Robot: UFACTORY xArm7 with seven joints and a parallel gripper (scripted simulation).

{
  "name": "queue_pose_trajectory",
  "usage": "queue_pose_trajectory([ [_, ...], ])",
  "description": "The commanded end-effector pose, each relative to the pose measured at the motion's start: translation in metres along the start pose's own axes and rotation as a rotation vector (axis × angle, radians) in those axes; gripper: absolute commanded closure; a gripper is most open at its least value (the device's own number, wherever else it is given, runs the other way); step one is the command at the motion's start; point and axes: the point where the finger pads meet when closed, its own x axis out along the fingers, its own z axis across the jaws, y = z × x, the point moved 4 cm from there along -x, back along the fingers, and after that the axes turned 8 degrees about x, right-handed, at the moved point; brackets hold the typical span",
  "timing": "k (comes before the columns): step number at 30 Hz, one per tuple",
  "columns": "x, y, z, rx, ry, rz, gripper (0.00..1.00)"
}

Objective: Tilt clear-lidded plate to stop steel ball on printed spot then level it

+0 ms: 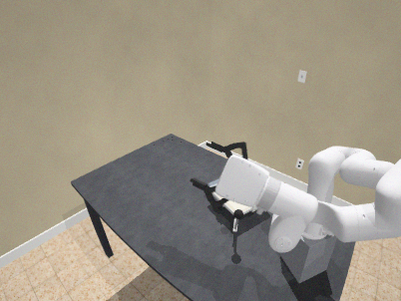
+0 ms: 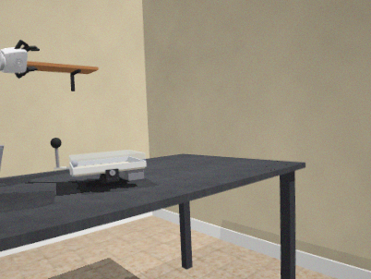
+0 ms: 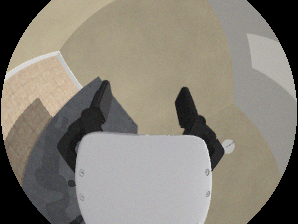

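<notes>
The clear-lidded plate [image 2: 107, 163] is a white shallow tray on a dark pivot mount [image 2: 111, 174] on the black table, and it looks about level. In the top view the gripper body hides most of it; only a cream strip [image 1: 233, 205] shows. I cannot see the steel ball or the printed spot in any view. A thin upright lever with a black ball knob [image 2: 55, 142] stands beside the plate. My gripper [image 2: 27, 59] hangs high above the table, far from the plate. Its fingers are wide open with nothing between them, and they also show in the top view [image 1: 226, 148].
The black table [image 1: 150, 199] carries the plate near the arm's base [image 1: 314, 249]. A wooden wall shelf [image 2: 62, 67] on a bracket is behind the gripper. Tiled floor surrounds the table.
</notes>
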Motion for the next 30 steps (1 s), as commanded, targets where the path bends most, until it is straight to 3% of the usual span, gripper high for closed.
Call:
queue_pose_trajectory([
  [1, 0.003, -0.004, 0.004, 0.009, 0.0, -0.022, 0.0],
  [7, 0.003, -0.004, 0.004, 0.009, 0.0, -0.022, 0.0],
  [11, 0.02, -0.034, 0.019, 0.051, 0.019, -0.171, 0.0],
  [25, 0.03, -0.059, 0.028, 0.079, 0.038, -0.284, 0.0],
  [27, 0.038, -0.087, 0.035, 0.109, 0.065, -0.406, 0.0],
  [30, 0.04, -0.097, 0.037, 0.118, 0.074, -0.444, 0.0],
])
